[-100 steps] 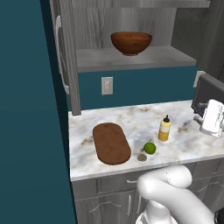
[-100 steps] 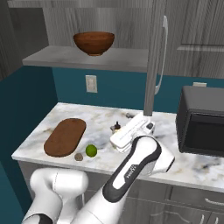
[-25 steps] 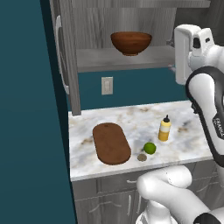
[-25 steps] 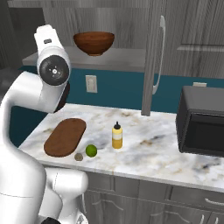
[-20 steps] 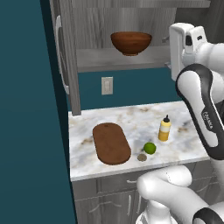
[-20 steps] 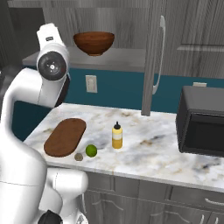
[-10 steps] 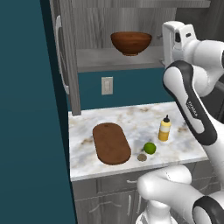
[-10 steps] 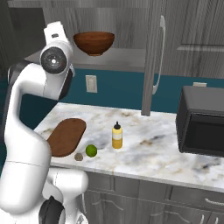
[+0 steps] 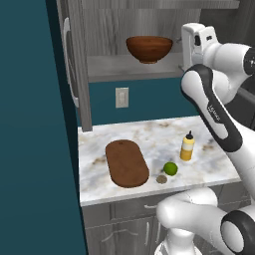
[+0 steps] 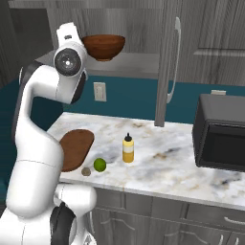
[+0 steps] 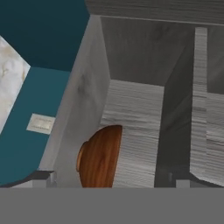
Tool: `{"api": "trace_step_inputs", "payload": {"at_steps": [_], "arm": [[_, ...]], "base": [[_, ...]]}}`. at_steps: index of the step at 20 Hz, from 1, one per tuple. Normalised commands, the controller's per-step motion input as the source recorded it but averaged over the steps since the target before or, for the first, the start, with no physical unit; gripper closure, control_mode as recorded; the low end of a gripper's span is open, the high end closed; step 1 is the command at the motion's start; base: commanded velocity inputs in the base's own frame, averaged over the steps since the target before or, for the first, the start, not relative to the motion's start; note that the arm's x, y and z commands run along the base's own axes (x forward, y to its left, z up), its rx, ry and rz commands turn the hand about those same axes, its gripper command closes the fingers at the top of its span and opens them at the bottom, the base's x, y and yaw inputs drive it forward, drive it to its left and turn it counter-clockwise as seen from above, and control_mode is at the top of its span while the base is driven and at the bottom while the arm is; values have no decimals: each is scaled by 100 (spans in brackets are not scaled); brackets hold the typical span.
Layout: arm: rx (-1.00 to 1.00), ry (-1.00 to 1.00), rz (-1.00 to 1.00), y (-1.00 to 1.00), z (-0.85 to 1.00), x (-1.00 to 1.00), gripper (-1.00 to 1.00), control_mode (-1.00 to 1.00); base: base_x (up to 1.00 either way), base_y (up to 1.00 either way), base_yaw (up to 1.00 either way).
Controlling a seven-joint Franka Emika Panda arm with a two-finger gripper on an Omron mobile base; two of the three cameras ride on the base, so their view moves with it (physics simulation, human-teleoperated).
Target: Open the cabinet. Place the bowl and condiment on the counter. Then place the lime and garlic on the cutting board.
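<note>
The cabinet [image 9: 74, 60] stands open, its door swung to the left. The dark wooden bowl [image 9: 149, 48] sits on the cabinet's grey shelf [image 9: 114, 68]. My gripper [image 9: 184, 50] is raised to shelf height just right of the bowl and is not touching it. In the hand view the gripper [image 11: 113, 178] is open, and the bowl [image 11: 100, 159] lies ahead between the wide-set fingertips [image 11: 42, 177]. On the counter [image 9: 149, 132] stand the yellow condiment [image 9: 187, 147], the lime [image 9: 171, 169] and the garlic [image 9: 161, 179], beside the cutting board [image 9: 126, 162].
A black microwave [image 10: 222, 139] stands at the right end of the counter. The second cabinet door [image 10: 167, 62] hangs open above the counter's middle. A wall outlet [image 9: 122, 97] sits below the shelf. A teal wall panel [image 9: 35, 149] closes off the left side.
The arm has swung left toward the open cabinet, bringing the hand up close beside the bowl. The jaws stayed open. Nothing on the counter moved.
</note>
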Motion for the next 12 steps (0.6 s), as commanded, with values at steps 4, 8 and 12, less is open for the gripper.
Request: {"api": "trace_step_inputs", "payload": {"at_steps": [4, 8, 12], "arm": [[-2, 1, 0, 0, -12, 34, -100, -100], [-4, 1, 0, 0, -4, 32, -100, -100], [-5, 1, 0, 0, 0, 38, -100, -100]], "base": [[0, 0, 0], [0, 0, 0], [0, 0, 0]]}}
